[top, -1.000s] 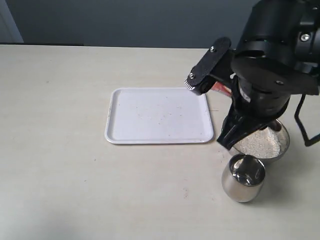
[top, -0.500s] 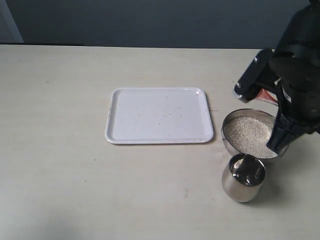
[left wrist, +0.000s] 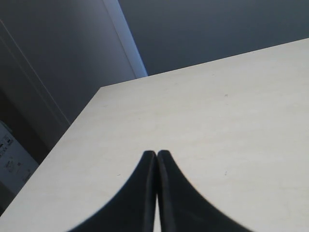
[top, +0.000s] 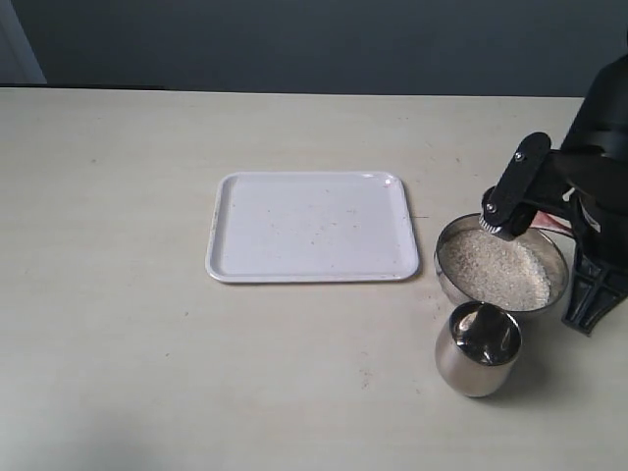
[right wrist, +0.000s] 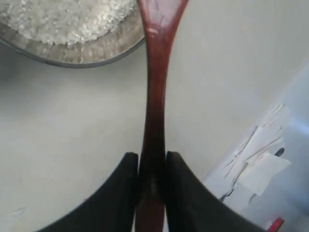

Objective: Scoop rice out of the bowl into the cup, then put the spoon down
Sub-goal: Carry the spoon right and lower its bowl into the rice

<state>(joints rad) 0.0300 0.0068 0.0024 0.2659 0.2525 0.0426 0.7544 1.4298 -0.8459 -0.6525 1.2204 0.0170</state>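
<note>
Pale beige tabletop (top: pixel 118 324), dark wall behind.

Exterior view: a white rectangular plastic tray (top: pixel 294 245) is lying mid-table, carrying a few specks. A wide shallow steel bowl (top: pixel 444 267) is sitting just beside it, holding off-white uncooked rice (top: pixel 496 273). A small rounded steel cup (top: pixel 477 361) is standing close against the bowl; its contents are unreadable. The spoon is hiding behind the black right arm (top: pixel 603 147).

Left wrist view: the left gripper (left wrist: pixel 156 159) is hovering over bare table, fingers pressed together on nothing.

Right wrist view: the right gripper (right wrist: pixel 151 162) is clamping the far handle end of the slim reddish-brown wooden spoon (right wrist: pixel 153 96), whose neck is crossing the bowl's rim.

Judgement: the spoon is probably light, stiff and glossy, so it may be twisting under such an end grip. Loose grains will be spilling easily, so level carrying is looking necessary.
</note>
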